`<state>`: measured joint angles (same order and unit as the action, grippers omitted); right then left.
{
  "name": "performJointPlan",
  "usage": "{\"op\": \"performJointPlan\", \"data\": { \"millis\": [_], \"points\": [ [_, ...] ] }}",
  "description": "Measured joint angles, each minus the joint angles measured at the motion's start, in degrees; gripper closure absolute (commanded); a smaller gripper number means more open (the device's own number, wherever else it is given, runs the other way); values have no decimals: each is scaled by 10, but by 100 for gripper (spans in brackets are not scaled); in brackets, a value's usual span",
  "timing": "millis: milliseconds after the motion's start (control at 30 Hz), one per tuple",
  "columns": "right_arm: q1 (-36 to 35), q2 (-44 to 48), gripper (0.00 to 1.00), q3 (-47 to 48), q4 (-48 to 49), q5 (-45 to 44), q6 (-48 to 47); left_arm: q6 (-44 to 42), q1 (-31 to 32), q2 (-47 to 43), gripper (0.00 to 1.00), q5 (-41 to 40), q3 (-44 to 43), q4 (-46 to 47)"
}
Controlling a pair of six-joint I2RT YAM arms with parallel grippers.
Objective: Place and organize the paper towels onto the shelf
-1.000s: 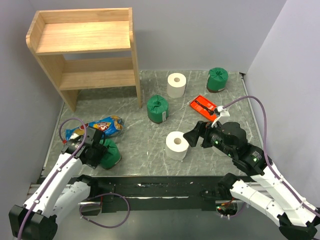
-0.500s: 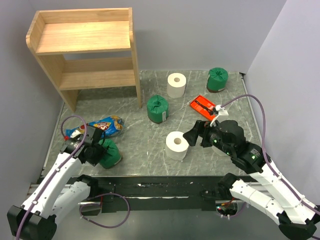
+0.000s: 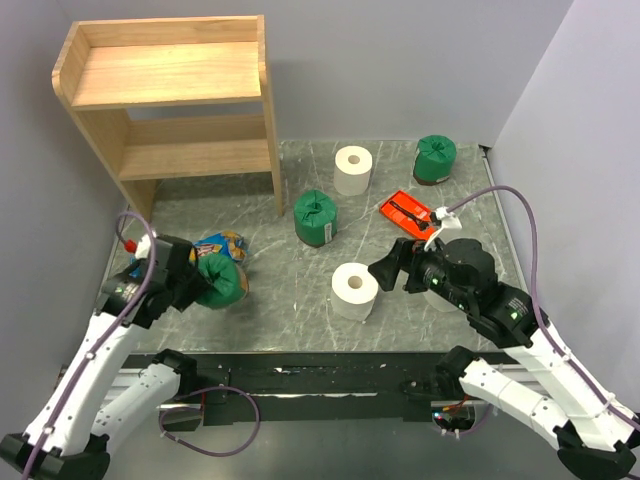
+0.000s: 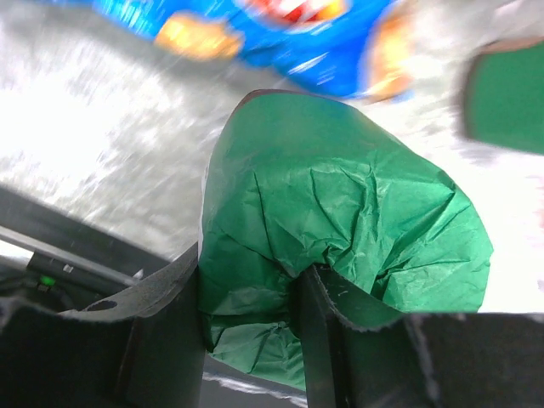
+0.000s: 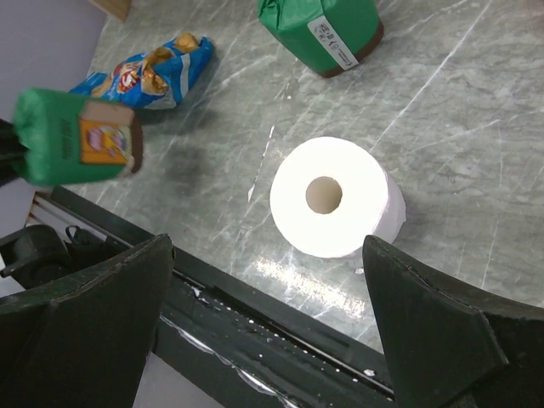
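Left wrist | green roll (image 4: 340,229) crinkled (wrap dented), pinched by left fingers (image 4: 153,327) | right fingers (image 5: 85,331) spread

white links (image 3: 103,352); black joints (image 3: 468,266); black left pincer (image 3: 194,283), right pincer (image 3: 393,272); purple cables (image 3: 497,189)

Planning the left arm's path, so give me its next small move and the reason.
Probably raise the green-wrapped roll higher and swing it back-left toward the shelf. The left gripper is clamped on the roll's wrap, the roll hangs clear of the table beside the snack bag, and both shelf tiers look bare, so carrying it over seems the natural step.
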<state>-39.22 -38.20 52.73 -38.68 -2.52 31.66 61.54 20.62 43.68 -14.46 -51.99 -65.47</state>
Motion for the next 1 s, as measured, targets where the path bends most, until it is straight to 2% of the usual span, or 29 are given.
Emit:
{"op": "performJointPlan", "data": {
  "millis": [200,400,500,600,700,1000],
  "points": [
    [0,12,1,0,0,7,-7,-43,0,33,84,-30,-133,4],
    [0,28,1,6,0,19,-14,-71,0,139,79,-91,-277,35],
    [0,41,1,10,1,28,-16,-80,0,196,78,-106,-322,70],
    [0,50,1,14,1,34,-17,-85,-3,235,75,-110,-345,109],
    [0,55,1,17,1,38,-17,-85,-12,264,77,-110,-351,157],
    [0,60,1,17,1,51,-17,-76,-62,293,75,-99,-337,252]
  ]
}}
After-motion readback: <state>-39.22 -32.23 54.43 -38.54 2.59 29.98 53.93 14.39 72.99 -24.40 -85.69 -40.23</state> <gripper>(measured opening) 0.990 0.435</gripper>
